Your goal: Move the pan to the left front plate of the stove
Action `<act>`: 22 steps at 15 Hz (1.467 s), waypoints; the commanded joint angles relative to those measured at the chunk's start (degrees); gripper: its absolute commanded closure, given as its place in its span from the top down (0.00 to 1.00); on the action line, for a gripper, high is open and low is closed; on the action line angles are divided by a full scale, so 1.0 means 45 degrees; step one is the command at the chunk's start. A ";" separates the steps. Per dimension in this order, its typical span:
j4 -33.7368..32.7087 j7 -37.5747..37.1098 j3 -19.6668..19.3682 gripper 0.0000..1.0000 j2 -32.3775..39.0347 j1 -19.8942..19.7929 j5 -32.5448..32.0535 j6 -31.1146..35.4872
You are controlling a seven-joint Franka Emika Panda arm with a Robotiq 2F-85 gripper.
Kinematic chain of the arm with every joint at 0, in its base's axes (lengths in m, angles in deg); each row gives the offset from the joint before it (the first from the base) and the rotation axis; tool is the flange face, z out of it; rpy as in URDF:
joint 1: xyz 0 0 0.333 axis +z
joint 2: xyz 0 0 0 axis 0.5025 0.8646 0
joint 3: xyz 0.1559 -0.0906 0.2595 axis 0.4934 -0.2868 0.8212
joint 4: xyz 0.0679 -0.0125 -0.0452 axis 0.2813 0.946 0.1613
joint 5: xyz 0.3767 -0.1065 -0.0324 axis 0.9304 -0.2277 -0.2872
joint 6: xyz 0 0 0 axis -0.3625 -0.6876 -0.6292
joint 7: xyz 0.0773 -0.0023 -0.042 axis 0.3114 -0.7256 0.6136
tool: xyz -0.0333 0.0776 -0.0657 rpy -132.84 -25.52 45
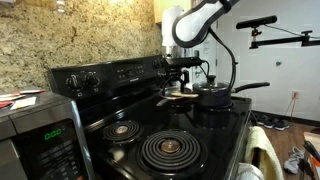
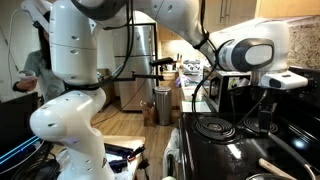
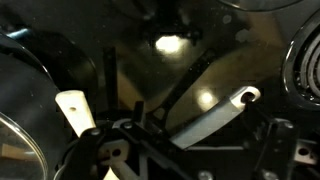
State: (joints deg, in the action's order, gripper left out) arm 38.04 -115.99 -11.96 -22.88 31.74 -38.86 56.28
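Observation:
The shallow dark pan (image 1: pixel 178 98) sits on a back burner of the black stove with a wooden spatula (image 1: pixel 181 92) lying in it. My gripper (image 1: pixel 181 76) hangs just above the pan and looks open and empty. In the wrist view the pan's dark inside (image 3: pixel 170 50), its handle with a grey end and hang hole (image 3: pixel 232 105), and the spatula (image 3: pixel 75 110) lie below the gripper (image 3: pixel 185 140), whose fingers stand either side of the handle. The large front coil burner (image 1: pixel 165 150) is bare. An exterior view shows the gripper (image 2: pixel 262 110) beyond a large coil (image 2: pixel 215 127).
A deeper dark saucepan (image 1: pixel 215 97) with a long handle stands right beside the pan. A smaller coil burner (image 1: pixel 120 128) is beside the large one. The stove's control panel (image 1: pixel 110 75) rises at the back. A microwave (image 1: pixel 40 140) stands at the near corner.

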 commanded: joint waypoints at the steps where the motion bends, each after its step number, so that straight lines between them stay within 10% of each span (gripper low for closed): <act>1: -0.0021 0.0075 -0.0411 1.00 -0.0008 0.0387 0.0121 -0.0024; 14: -0.1426 -0.6253 -0.1163 1.00 0.1439 0.1038 0.0930 -0.0210; 22: -0.2231 -0.6354 -0.1382 1.00 0.2853 0.0864 0.2688 0.1161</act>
State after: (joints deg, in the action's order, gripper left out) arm 29.82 -143.28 -18.01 -12.51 35.71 -29.01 58.86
